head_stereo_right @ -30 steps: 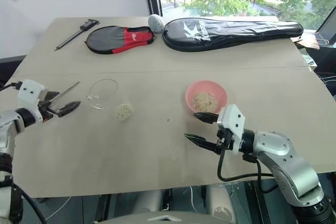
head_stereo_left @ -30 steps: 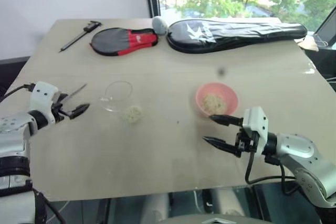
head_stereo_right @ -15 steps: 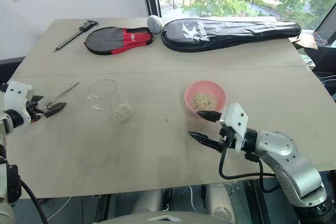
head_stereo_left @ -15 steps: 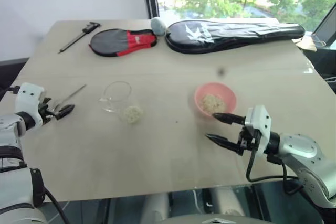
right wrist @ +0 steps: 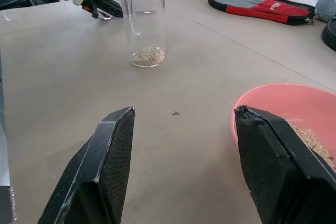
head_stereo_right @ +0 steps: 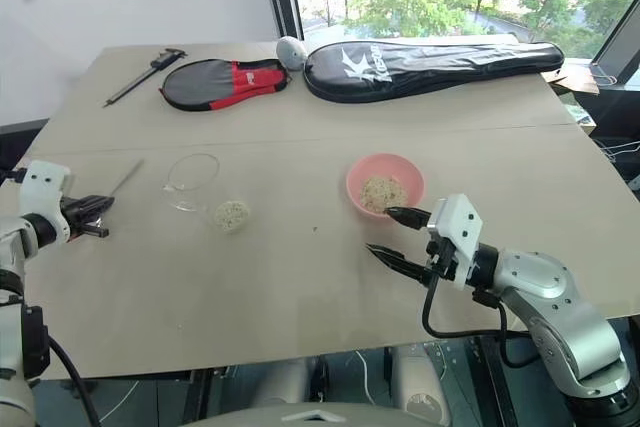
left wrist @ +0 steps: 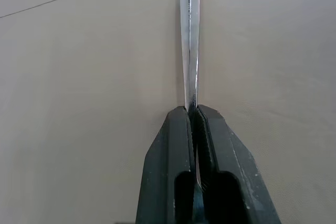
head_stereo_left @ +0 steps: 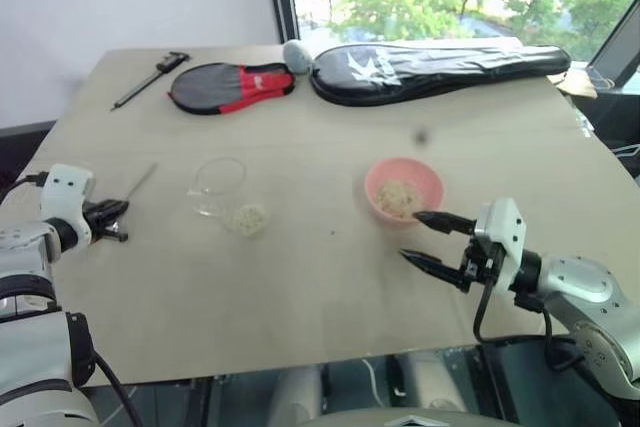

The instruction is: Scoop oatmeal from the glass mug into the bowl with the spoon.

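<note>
the left gripper (left wrist: 192, 114) is clamped on the spoon (left wrist: 189, 35) at the table's (head_stereo_left: 300, 287) left edge. the spoon's long axis runs straight out from the fingertips, away toward the far side. the right gripper (head_stereo_left: 428, 239), jaws apart, holds nothing just beside the bowl (head_stereo_left: 403, 190).

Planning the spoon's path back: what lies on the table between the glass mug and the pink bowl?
Bare tabletop, as the right eye view shows, between the glass mug and the bowl; just one tiny dark speck toward the near side.
</note>
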Controlling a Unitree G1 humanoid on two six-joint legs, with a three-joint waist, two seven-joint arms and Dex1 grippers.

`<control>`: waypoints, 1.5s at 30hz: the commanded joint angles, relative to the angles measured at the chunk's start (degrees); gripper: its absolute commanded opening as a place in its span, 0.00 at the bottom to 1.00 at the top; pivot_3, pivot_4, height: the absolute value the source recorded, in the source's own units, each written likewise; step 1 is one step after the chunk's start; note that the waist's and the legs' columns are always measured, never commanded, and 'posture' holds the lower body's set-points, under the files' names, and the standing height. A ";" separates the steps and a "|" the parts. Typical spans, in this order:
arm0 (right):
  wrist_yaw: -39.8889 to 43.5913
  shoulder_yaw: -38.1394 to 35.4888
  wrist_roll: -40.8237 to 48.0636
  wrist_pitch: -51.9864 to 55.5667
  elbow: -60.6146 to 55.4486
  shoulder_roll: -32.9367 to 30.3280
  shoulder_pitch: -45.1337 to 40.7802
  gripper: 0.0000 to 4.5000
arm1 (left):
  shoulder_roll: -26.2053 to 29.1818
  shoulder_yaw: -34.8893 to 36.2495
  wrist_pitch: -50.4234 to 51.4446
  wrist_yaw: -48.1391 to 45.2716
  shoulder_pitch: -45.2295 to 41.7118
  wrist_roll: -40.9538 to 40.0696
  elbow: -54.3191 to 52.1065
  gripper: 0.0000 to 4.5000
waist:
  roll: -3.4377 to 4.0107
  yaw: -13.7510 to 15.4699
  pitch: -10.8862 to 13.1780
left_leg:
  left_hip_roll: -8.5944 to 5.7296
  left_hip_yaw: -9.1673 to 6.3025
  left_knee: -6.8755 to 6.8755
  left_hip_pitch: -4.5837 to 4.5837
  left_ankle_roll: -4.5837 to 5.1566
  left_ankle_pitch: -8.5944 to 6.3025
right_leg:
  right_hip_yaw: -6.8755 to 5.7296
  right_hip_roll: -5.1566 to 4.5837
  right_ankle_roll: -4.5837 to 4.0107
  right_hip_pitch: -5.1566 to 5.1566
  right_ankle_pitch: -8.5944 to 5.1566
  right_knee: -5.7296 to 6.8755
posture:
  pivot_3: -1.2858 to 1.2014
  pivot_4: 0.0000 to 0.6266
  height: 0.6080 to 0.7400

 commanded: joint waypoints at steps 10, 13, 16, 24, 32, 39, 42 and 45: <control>0.77 -1.63 1.20 0.02 -1.42 -0.59 -1.73 0.68 | -2.92 10.69 -6.25 3.63 2.25 -9.08 -5.71 0.01 | -0.27 0.45 0.11 | 0.00 -0.07 -0.03 -0.06 0.00 0.00 | -0.04 0.00 -0.03 -0.02 0.02 -0.01 | 0.52 0.24 1.00; 1.17 -1.70 1.95 0.41 -1.40 -0.66 -2.39 0.68 | -4.15 13.99 -5.37 3.45 3.32 -13.10 -13.88 0.01 | -0.78 0.61 0.13 | 0.01 -0.18 0.01 -0.32 0.00 0.00 | -0.17 -0.02 -0.23 -0.14 0.14 -0.06 | 0.52 0.24 1.00; 1.84 -1.47 2.36 0.71 -1.04 -0.87 -3.33 0.68 | -6.12 17.01 -1.38 5.50 5.76 -17.55 -26.70 0.01 | -0.99 0.56 0.12 | 0.01 -0.25 0.06 -0.66 -0.01 0.00 | -0.27 -0.10 -0.21 -0.28 0.18 -0.21 | 0.52 0.24 1.00; 0.77 -2.68 6.18 2.98 0.90 0.72 -8.46 0.68 | -10.68 18.89 11.01 12.23 9.76 -26.18 -60.00 0.01 | -1.01 0.51 0.16 | -0.07 -0.33 0.14 -1.05 -0.02 0.01 | -0.35 -0.18 -0.02 -0.52 0.31 -0.37 | 0.52 0.24 1.00; -8.17 -5.52 14.48 10.84 1.98 4.84 -18.28 0.68 | -12.38 13.52 18.45 16.35 5.18 -29.65 -79.42 0.01 | -1.00 0.49 0.21 | -0.10 -0.45 0.14 -0.98 -0.03 0.02 | -0.38 -0.13 -0.02 -0.45 0.31 -0.32 | 0.52 0.24 1.00; -27.75 -8.77 27.44 24.76 4.55 11.78 -31.86 0.68 | -12.83 2.30 26.30 13.58 2.27 -32.86 -93.15 0.01 | -0.92 0.39 0.27 | -0.11 -0.52 0.14 -1.03 -0.07 0.04 | -0.40 -0.10 -0.03 -0.46 0.31 -0.29 | 0.52 0.24 1.00; -33.12 -10.16 35.25 27.04 5.89 14.26 -36.43 0.68 | -12.91 -3.52 29.28 12.24 2.61 -32.87 -98.26 0.01 | -0.71 0.30 0.41 | -0.11 -0.56 0.11 -1.04 -0.06 0.04 | -0.41 -0.07 -0.03 -0.48 0.31 -0.29 | 0.52 0.24 1.00; -37.38 -10.57 38.88 27.90 6.98 15.68 -38.80 0.68 | -11.79 -8.21 30.18 10.90 2.47 -29.61 -100.75 0.01 | -0.68 0.29 0.43 | -0.12 -0.62 0.09 -1.10 -0.05 0.04 | -0.43 -0.07 -0.03 -0.50 0.31 -0.32 | 0.52 0.24 1.00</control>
